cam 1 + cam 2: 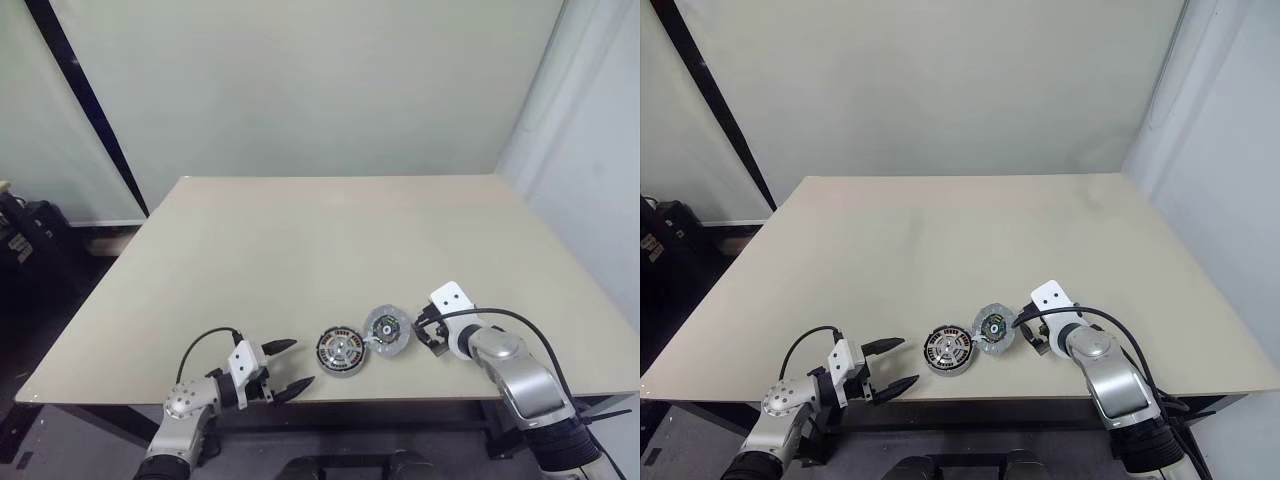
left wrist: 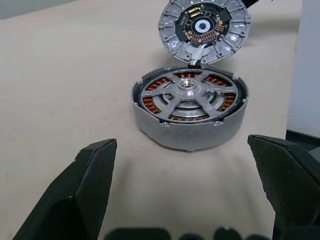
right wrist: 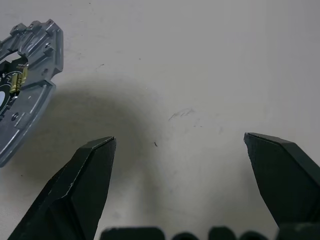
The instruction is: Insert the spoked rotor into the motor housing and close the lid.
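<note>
The left claw (image 1: 283, 369) hovers with fingers spread, empty, aimed at the round silver motor housing (image 1: 339, 351) on the beige counter (image 1: 330, 250). The silver spoked rotor (image 2: 190, 95) already sits inside, over the copper windings. The hinged grey disc lid (image 1: 386, 328) lies flipped open just beside it; closing remains. The right claw (image 1: 428, 333), fingers apart, waits near the lid.

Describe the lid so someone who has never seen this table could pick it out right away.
On the beige table, look near the front edge, between the two grippers. Two round metal parts sit side by side there; the lid is the grey disc nearer the right gripper. Unlike the motor housing with its copper windings, it shows a dark circuit face with a bluish centre.
</note>
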Controlling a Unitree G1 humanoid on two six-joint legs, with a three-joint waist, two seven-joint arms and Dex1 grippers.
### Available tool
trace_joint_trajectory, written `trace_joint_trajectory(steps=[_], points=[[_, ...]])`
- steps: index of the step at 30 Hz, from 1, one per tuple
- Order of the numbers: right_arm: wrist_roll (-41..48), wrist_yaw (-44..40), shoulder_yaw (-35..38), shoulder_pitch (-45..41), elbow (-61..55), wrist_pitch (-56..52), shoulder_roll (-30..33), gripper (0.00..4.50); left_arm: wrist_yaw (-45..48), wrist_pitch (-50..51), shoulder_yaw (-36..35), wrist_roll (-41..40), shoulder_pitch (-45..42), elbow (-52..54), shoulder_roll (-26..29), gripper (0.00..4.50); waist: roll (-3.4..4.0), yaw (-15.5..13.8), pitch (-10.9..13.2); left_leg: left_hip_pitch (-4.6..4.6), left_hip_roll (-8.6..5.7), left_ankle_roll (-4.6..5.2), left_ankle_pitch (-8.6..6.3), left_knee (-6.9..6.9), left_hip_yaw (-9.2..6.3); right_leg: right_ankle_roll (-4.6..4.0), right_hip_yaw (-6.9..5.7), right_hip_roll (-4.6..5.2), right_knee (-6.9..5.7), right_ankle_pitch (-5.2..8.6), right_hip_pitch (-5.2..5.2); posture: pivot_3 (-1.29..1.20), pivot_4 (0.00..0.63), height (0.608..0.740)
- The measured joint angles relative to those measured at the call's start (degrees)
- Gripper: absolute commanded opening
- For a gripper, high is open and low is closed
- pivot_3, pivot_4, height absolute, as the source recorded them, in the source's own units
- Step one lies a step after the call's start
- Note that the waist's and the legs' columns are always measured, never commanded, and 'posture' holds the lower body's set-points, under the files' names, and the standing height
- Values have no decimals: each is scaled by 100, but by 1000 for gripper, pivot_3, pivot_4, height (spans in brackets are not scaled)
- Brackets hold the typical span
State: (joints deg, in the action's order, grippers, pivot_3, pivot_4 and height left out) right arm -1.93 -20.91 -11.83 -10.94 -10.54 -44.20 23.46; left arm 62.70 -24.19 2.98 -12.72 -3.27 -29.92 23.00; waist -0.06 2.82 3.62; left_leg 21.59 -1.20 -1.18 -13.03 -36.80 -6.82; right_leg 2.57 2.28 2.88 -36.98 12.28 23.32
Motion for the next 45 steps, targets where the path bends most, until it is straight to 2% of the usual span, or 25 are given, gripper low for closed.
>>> trace_joint_trajectory(steps=[45], points=[[-7,1,-34,29,94,73,-69,4472,109,108,44,12,-1,70,-68,4500,0,0,0,0,0,0,0,0,0,0,0,0,0,0,0,0,0,740]])
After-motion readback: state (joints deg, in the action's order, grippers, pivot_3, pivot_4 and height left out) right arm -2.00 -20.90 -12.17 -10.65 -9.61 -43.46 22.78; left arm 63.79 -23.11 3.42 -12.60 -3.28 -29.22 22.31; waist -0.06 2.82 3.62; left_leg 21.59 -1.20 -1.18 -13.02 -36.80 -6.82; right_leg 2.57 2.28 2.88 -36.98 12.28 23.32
